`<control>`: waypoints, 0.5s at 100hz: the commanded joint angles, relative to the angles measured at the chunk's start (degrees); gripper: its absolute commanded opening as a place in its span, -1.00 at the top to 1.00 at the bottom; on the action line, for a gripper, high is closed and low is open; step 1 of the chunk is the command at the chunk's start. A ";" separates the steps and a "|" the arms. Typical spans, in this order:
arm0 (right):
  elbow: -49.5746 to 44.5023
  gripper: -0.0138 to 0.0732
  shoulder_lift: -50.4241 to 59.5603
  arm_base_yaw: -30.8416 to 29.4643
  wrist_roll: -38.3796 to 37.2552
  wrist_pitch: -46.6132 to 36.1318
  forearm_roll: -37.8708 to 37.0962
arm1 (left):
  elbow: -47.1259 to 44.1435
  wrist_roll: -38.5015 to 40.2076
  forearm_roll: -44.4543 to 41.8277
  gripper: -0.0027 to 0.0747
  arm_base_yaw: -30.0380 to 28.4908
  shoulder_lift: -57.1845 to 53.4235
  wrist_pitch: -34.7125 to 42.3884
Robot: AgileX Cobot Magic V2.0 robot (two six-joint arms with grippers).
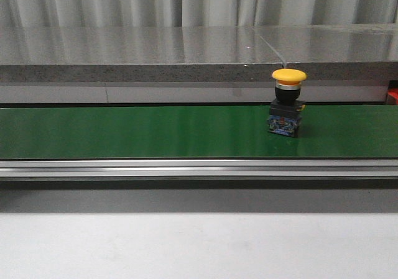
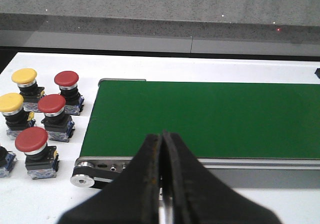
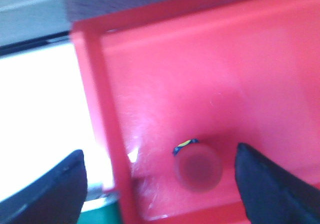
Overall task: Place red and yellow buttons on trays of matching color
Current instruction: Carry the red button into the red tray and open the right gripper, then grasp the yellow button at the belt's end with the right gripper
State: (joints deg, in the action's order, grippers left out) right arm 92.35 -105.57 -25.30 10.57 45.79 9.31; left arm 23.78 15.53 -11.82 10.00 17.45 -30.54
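Observation:
A yellow button stands upright on the green conveyor belt, right of centre. In the left wrist view, my left gripper is shut and empty over the belt's near rail; three red buttons and two yellow ones stand on the white table beside the belt's end. My right gripper hangs open above the red tray. A red button stands upright in that tray below the spread fingers, free of them. No yellow tray is in view.
A grey stone ledge runs behind the belt, with curtains beyond. A metal rail borders the belt's front edge. The belt's roller end sits near the loose buttons. A red edge shows at far right.

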 commanded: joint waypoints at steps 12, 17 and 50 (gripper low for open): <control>-5.49 -0.70 12.70 2.69 4.10 -0.70 0.61 | 1.40 0.06 -0.31 0.98 0.48 0.34 4.30; -7.66 -0.70 14.73 3.48 4.62 -0.08 0.75 | 1.40 0.06 -0.31 0.98 0.48 0.34 4.30; -13.39 -0.70 19.33 9.15 12.43 11.78 3.82 | 1.40 0.06 -0.31 0.98 0.48 0.34 4.30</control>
State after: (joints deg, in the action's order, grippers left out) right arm 78.04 -88.81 -17.37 20.02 55.60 10.78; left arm 23.78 15.53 -11.82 10.00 17.45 -30.54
